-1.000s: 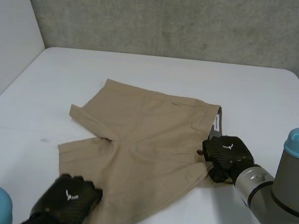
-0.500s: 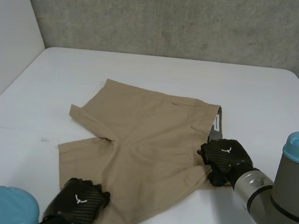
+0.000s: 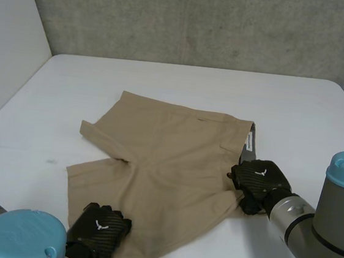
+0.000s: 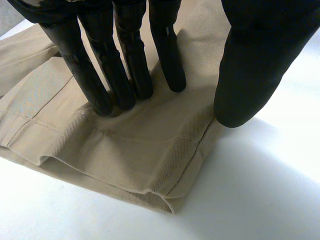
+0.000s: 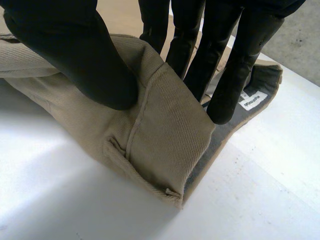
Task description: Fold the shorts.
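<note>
While the shorts [image 3: 169,159] lie flat on the surface [image 3: 164,82], no fold is made.
The waistband corner is pinched by the right hand [image 3: 259,181], a leg hem pressed under the straight-fingered left hand [image 3: 100,231].

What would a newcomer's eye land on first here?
Tan shorts lie spread on the white table. The right hand pinches their waistband corner, thumb outside, fingers inside. The left hand presses straight fingers on a leg hem.
</note>
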Controlling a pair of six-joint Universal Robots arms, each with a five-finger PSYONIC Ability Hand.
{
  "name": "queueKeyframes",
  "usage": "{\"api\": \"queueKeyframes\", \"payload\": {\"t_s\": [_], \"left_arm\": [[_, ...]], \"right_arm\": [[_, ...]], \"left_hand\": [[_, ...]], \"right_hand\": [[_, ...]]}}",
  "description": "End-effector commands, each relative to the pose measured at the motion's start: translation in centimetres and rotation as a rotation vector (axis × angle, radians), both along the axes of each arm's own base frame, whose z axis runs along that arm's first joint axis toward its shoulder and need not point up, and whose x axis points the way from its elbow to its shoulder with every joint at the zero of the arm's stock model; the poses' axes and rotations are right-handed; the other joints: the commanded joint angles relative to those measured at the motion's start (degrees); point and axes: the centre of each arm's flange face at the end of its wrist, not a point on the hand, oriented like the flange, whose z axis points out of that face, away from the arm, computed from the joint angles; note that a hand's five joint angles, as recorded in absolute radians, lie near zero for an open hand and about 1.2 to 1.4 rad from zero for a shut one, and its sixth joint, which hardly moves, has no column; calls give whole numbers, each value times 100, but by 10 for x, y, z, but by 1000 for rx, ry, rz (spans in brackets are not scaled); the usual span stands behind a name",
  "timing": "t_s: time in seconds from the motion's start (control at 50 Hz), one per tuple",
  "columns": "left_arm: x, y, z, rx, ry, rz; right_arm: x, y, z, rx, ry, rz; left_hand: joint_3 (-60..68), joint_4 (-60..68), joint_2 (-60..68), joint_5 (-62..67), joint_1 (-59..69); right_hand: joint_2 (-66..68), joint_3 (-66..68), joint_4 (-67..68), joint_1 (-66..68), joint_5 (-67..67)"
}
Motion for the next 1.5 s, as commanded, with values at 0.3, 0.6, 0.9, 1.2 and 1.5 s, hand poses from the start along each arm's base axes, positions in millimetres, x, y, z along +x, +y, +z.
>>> {"api": "queueKeyframes", "payload": {"t_s": [0.3, 0.6, 0.9, 1.2, 1.5], "left_arm": [[1, 0, -4, 5, -6, 1], [-1, -2, -8, -10, 7, 0], [7, -16, 46, -275, -49, 43], [42, 13, 132, -275, -77, -14], [25, -7, 116, -226, -35, -95]], "right_arm": [[0, 0, 0, -1, -1, 0], [0, 1, -1, -1, 8, 4], [-5, 1, 22, -55, 2, 1], [-34, 70, 62, -54, 427, 255], [-53, 54, 66, -25, 400, 305]], "left_hand": [[484, 498, 487, 529, 486], [2349, 2363, 2352, 2394, 2351], [3645, 3658, 3648, 3689, 3647], [3645, 3658, 3648, 3689, 3647], [3645, 3658, 3648, 3689, 3647]], "right_hand": [[1266, 1229, 1148, 2431, 1296], [1266, 1229, 1148, 2431, 1296], [1266, 1229, 1148, 2431, 1296], [1266, 1229, 1148, 2431, 1296], [1266, 1229, 1148, 2431, 1296]]}}
